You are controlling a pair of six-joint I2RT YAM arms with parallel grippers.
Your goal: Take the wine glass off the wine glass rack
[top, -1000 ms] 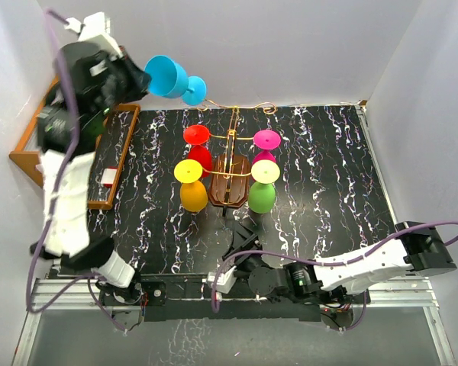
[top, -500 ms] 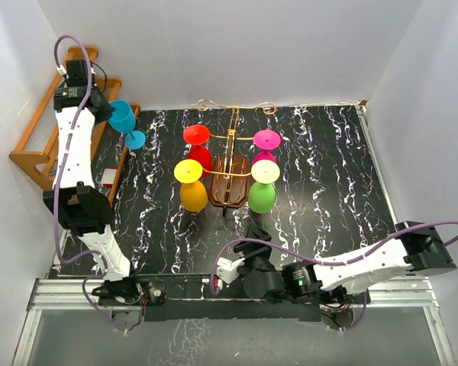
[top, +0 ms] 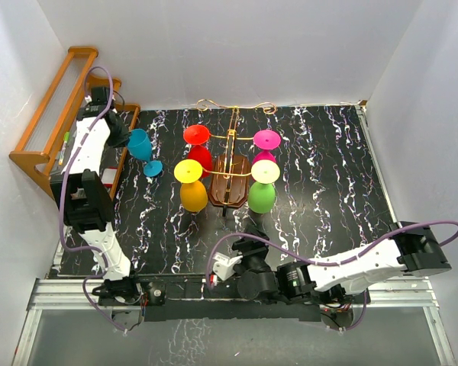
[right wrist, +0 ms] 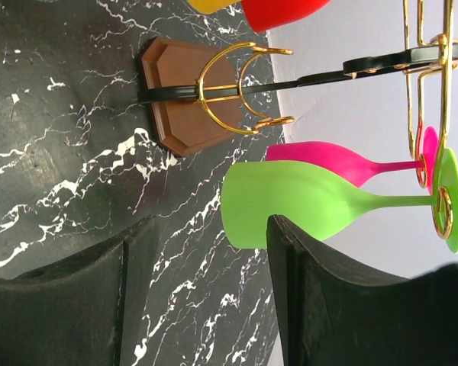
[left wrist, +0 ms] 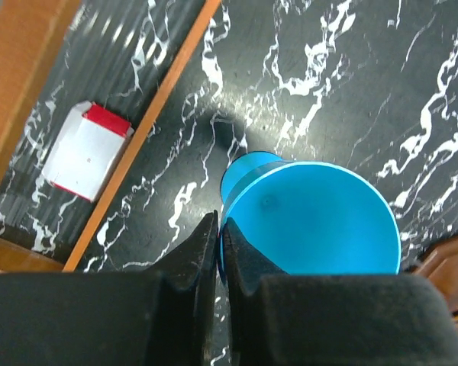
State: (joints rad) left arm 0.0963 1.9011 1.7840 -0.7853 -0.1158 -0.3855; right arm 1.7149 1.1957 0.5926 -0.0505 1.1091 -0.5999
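The wine glass rack [top: 227,187] has a dark brown base, a post and gold wire arms. Red [top: 197,145], yellow [top: 191,183], pink [top: 267,141] and green [top: 263,187] glasses hang on it upside down. My left gripper [top: 128,133] is shut on the rim of a blue wine glass [top: 140,143], left of the rack. Its foot is low over the table; I cannot tell if it touches. In the left wrist view the gripper [left wrist: 217,229] pinches the blue rim [left wrist: 313,221]. My right gripper [top: 252,235] is open and empty, near the green glass [right wrist: 290,202] and the rack base [right wrist: 183,99].
An orange-brown stepped wooden shelf [top: 53,130] stands along the left wall. A small white and red box [top: 107,179] lies on the table inside its bottom frame and also shows in the left wrist view [left wrist: 84,149]. White walls close in the black marbled table [top: 328,168].
My left arm has brought the blue glass down from high at the back left to low over the table, left of the rack. My right arm has shifted slightly left.
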